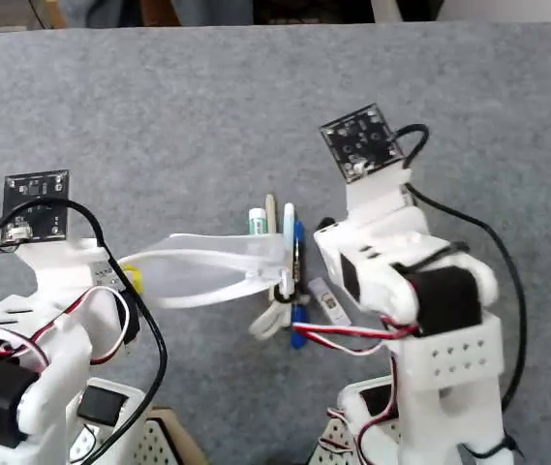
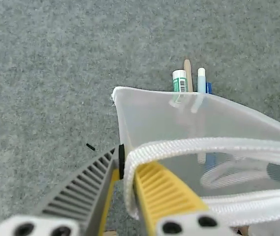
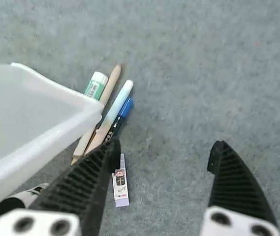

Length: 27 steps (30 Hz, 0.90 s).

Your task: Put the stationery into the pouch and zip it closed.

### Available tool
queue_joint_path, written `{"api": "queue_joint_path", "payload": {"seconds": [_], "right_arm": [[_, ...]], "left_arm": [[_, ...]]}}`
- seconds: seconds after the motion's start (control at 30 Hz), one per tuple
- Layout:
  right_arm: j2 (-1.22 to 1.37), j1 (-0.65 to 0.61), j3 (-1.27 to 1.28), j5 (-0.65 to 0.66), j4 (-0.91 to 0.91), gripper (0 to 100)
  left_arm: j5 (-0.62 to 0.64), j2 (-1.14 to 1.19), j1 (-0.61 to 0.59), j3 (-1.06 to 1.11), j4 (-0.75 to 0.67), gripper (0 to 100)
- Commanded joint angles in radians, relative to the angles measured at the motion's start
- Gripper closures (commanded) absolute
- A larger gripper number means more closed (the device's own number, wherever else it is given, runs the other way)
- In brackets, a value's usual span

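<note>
A translucent white pouch [image 1: 212, 266] with a white zip band hangs across the middle of the table, its mouth gaping. My left gripper [image 2: 123, 169] is shut on the zip edge at the pouch's left end [image 1: 132, 276]. Under and beyond its right end lie a green-and-white stick [image 1: 258, 220], a wooden pencil [image 3: 106, 96], a pale blue pen [image 1: 289, 217], a dark blue pen [image 3: 123, 110] and a small white labelled piece [image 3: 120, 186]. My right gripper [image 3: 162, 160] is open above the carpet beside these, nothing between its black fingers [image 3: 93, 174].
Grey carpet [image 1: 159, 126] covers the table. The right arm's body [image 1: 420, 291] stands just right of the stationery. A white cord loop [image 1: 273, 318] lies under the pouch's right end. The far half of the carpet is bare.
</note>
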Motion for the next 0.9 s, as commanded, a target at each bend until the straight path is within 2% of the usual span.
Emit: {"api": "queue_joint_path", "payload": {"seconds": [0.0, 0.23, 0.5, 0.67, 0.87], "right_arm": [[-0.010, 0.017, 0.084, -0.003, -0.071, 70.5], [-0.008, 0.017, 0.294, -0.003, -0.213, 70.5], [-0.004, 0.012, 0.381, -0.011, -0.367, 70.5], [0.133, 0.012, 0.326, -0.075, -0.411, 70.6], [0.479, 0.011, 0.093, -0.196, -0.351, 70.6]], "left_arm": [[0.003, 0.005, -0.053, -0.004, 0.003, 97], [0.006, 0.005, -0.094, -0.004, -0.002, 97], [0.009, 0.006, -0.120, 0.015, -0.031, 97], [0.009, 0.006, -0.120, 0.079, -0.095, 97], [0.008, 0.025, -0.128, 0.087, -0.098, 97]]}}
